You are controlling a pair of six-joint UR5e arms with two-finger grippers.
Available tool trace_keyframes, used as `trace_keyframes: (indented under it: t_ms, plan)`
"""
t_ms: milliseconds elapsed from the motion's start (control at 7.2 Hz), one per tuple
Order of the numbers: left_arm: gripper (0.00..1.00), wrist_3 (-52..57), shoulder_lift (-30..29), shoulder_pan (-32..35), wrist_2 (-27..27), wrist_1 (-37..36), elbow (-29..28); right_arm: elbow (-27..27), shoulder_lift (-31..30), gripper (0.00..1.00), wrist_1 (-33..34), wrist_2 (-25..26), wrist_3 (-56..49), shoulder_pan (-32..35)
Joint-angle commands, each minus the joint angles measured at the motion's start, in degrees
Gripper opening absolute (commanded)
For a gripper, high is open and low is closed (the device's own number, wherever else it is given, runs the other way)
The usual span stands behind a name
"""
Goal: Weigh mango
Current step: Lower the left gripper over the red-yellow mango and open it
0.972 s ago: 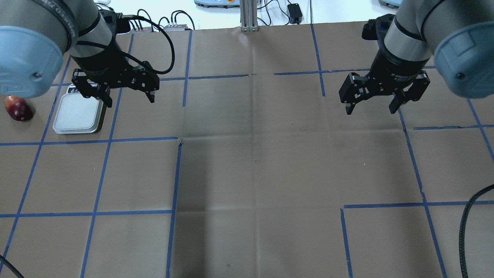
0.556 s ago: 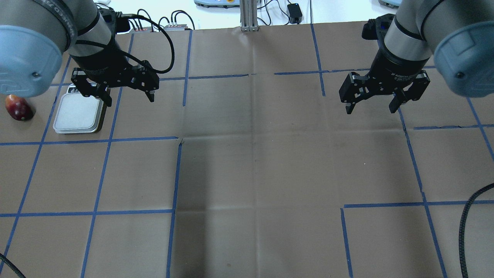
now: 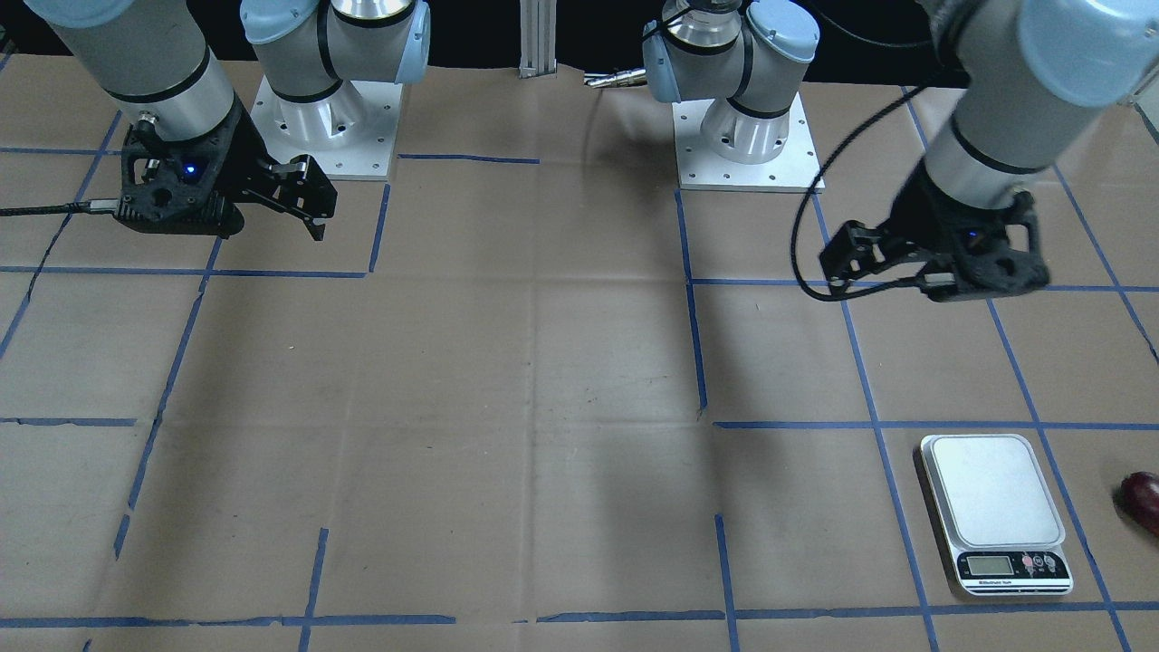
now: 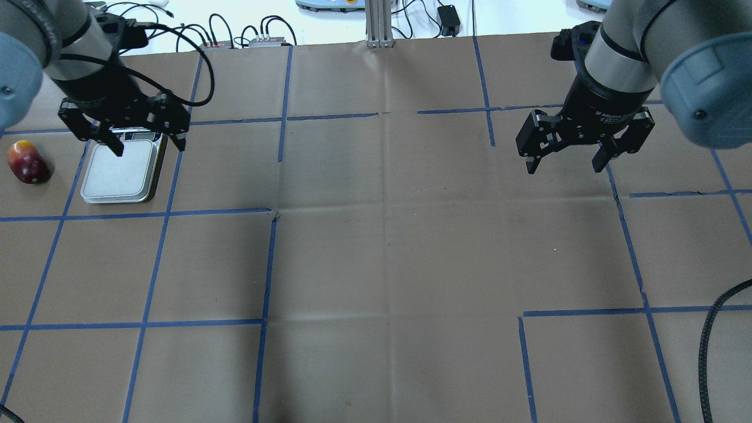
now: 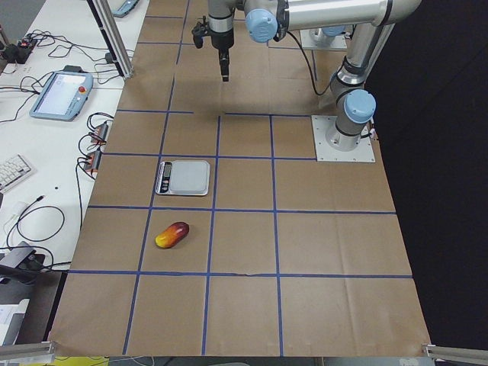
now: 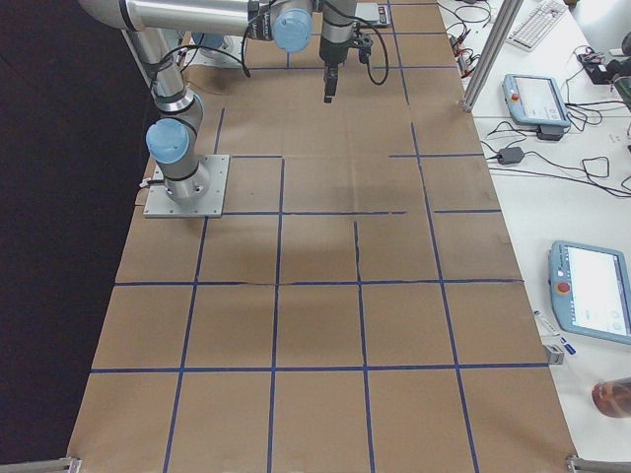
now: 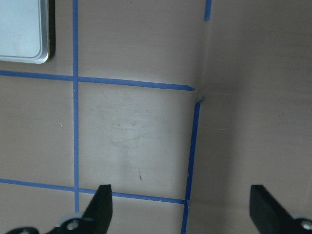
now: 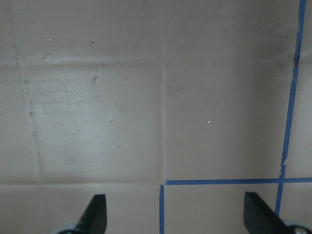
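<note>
Scanning left to right in the overhead view: the mango [image 4: 26,163] lay on the bench [image 4: 376,264], just left of the scale [image 4: 117,176] and apart from it. The left tool [image 4: 151,148], spread wide and empty, had shifted leftward over the last second and hung above bare table to the right of the scale, probably well clear of it, though height was hard to judge. The approach toward the fruit had begun; no grasp yet. The right tool [image 4: 564,169] hung spread, unmoved.

The brown-papered table [image 4: 376,264], gridded with blue tape [image 4: 205,322], carries a scale [image 4: 120,173] and, beside it, the mango [image 4: 26,163] near its left end.
</note>
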State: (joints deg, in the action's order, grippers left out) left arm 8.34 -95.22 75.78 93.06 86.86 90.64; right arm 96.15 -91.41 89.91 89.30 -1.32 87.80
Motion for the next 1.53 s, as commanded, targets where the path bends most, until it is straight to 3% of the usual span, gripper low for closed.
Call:
trace_keyframes:
  t_ms: [0, 139, 417, 556, 1250, 1389]
  plan:
    - [1.0, 11.37, -9.14, -14.73, 0.01, -6.91, -3.6, 0.0, 0.0, 1.0, 0.0, 0.0, 0.0, 0.0]
    - [1.0, 16.83, -16.33, -18.35, 0.1, -12.97, -9.37, 0.0, 0.0, 1.0, 0.0, 0.0, 0.0, 0.0]
    - [1.0, 21.6, -32.93, -24.16, -0.77, -13.38, -25.7, 0.0, 0.0, 1.0, 0.0, 0.0, 0.0, 0.0]
    - [1.0, 22.06, -39.45, -26.71, -0.69, -12.86, -30.91, 0.0, 0.0, 1.0, 0.0, 0.0, 0.0, 0.0]
    - [0.99, 14.33, -50.93, -29.55, -5.35, -14.0, -39.92, 0.0, 0.0, 1.0, 0.0, 0.0, 0.0, 0.0]
    - [0.87, 12.59, -51.73, -29.55, -5.52, -13.56, -40.19, 0.0, 0.0, 1.0, 0.0, 0.0, 0.0, 0.0]
